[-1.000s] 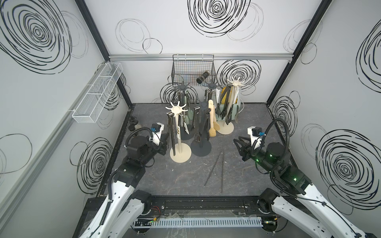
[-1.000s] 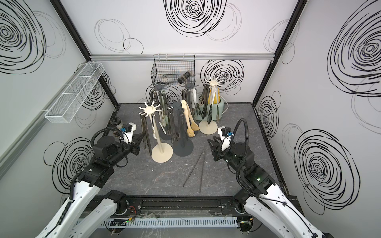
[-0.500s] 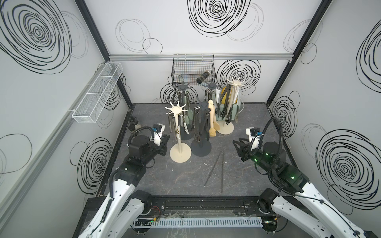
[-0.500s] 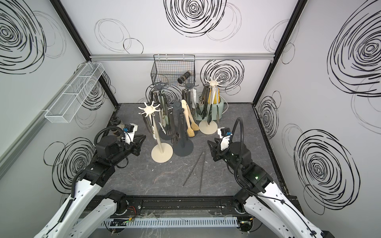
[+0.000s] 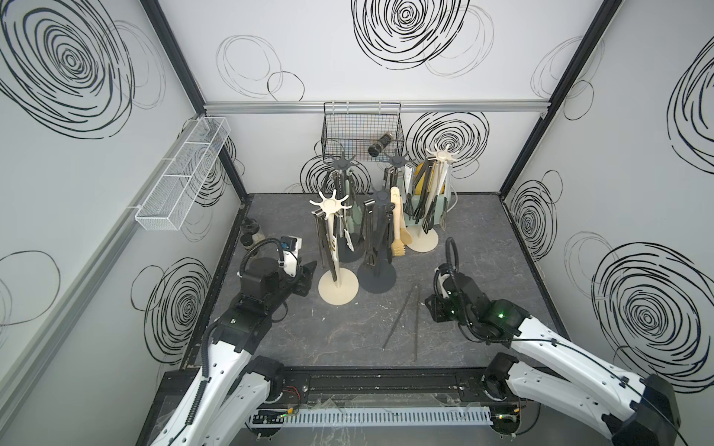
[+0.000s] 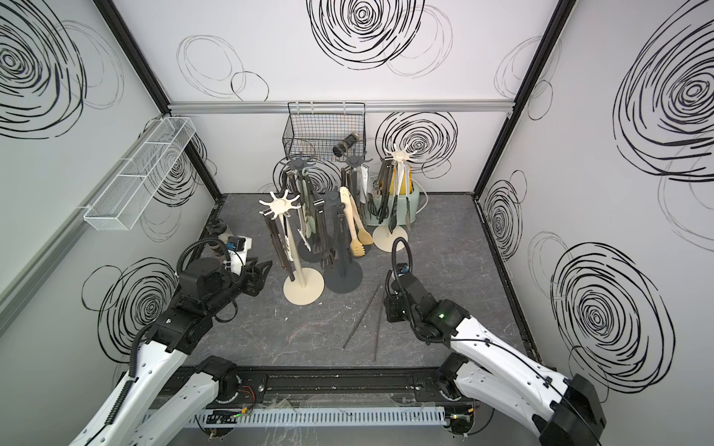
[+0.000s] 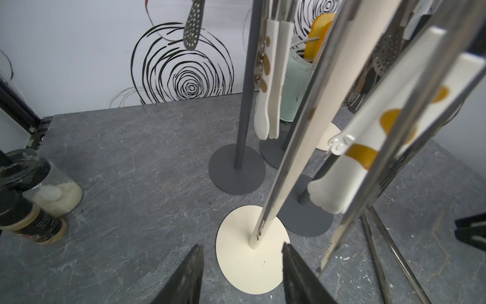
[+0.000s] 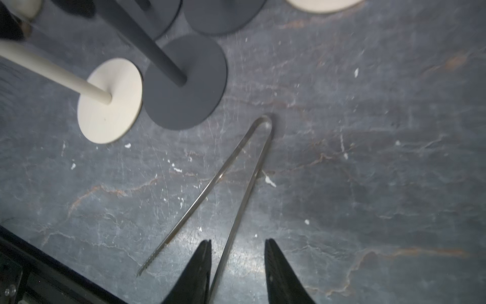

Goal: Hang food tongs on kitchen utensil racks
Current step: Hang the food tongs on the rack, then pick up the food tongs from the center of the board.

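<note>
Beside the near cream rack, on the side toward the left arm, the left gripper hangs well above the dark tabletop. Its jaws stand well apart with nothing in them. From its wrist camera, that rack's round base lies just past the fingertips.

A black-and-steel pair of tongs hangs from the rack's crown and runs down along the pole. A white pair with orange spots dangles close by; I cannot tell from which crown.

Just beside the near cream rack, on its other side, stands a dark grey rack loaded with black tongs, with a beige wooden pair hanging next to it. Behind the near cream rack, toward the back wall, are two more dark grey racks and a second cream rack, all hung with tongs.

In front of the near cream rack, toward the right arm, one steel pair of tongs lies flat on the tabletop. Its arms are spread and its joined end points at the racks. The right gripper is coming down over it, jaws partly open. The steel pair is still some way below the fingers. The jaws are not closed on it.
</note>
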